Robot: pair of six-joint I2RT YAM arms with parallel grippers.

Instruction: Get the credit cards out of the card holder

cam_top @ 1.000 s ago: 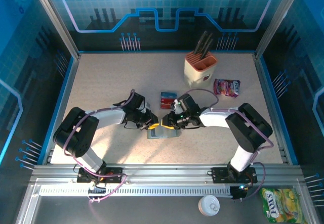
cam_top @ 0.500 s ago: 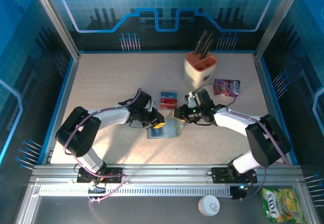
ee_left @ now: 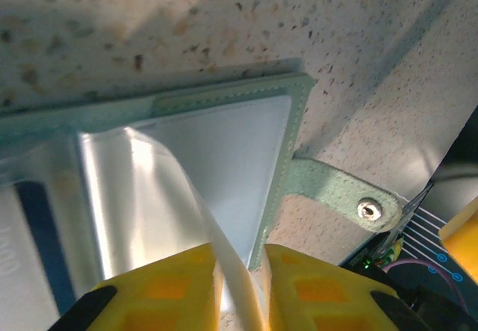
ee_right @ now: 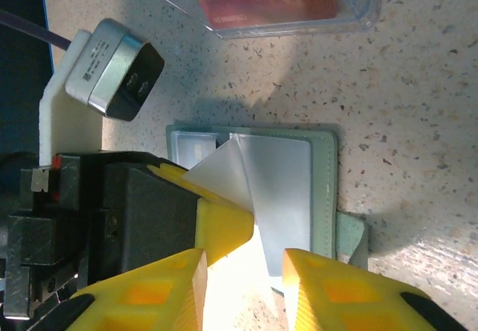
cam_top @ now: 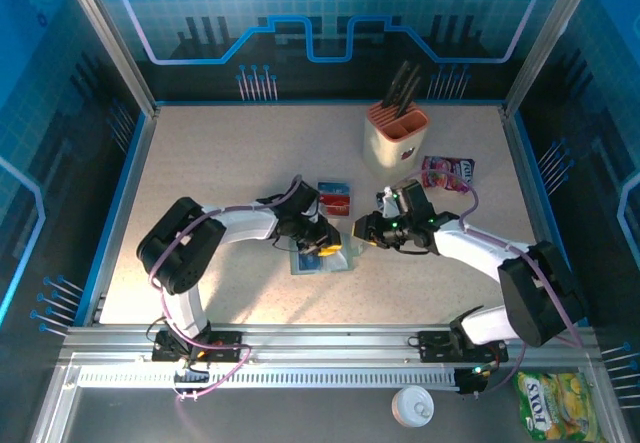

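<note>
The left hand pinches a thin pale flap of the flat grey-green card holder; the open right hand hangs just beside its tab edge.

1. Top cam: high, behind arm bases at 6 o'clock, facing 12, whole table seen.
2. L wrist cam: v. close, looks down past own fingers.
3. R wrist: close; all 3 share card holder.
</note>
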